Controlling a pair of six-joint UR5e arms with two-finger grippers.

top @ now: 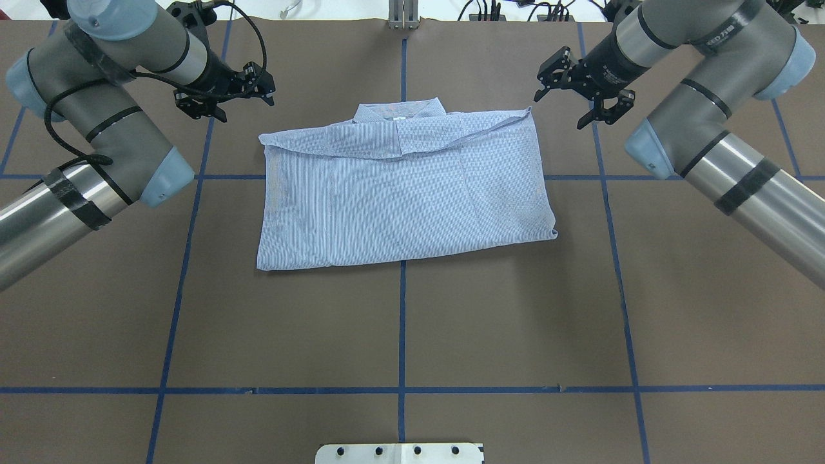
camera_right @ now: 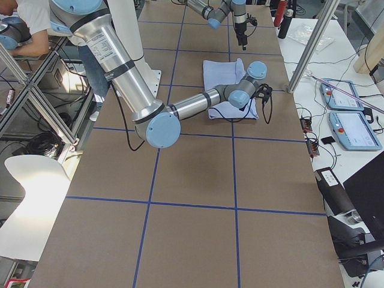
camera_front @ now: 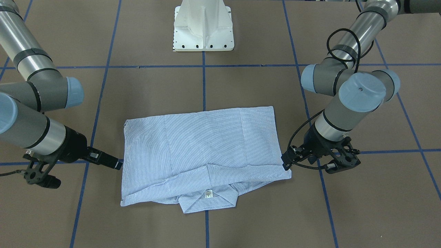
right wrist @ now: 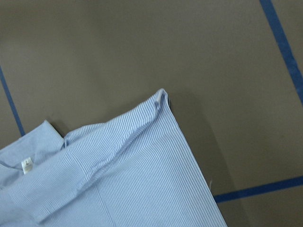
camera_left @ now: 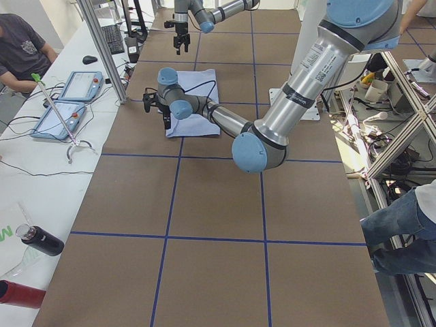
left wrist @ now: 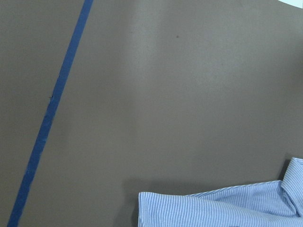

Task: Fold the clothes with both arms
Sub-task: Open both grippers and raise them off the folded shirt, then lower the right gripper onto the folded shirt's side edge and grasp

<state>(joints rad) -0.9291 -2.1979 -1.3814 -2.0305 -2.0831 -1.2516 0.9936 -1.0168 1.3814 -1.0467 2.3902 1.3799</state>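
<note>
The striped shirt (top: 399, 193) lies flat and folded on the brown table (top: 399, 322), between the two grippers. Its collar (top: 399, 113) is at the far edge, about in line with both sets of jaws. The left gripper (top: 263, 85) is close by the far corner on its side. The right gripper (top: 540, 89) is close by the other. I cannot tell if either pair of jaws is open, shut, or pinching cloth.

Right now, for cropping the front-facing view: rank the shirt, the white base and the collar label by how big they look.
1. shirt
2. white base, cut off by the top edge but still clearly smaller
3. collar label
</note>
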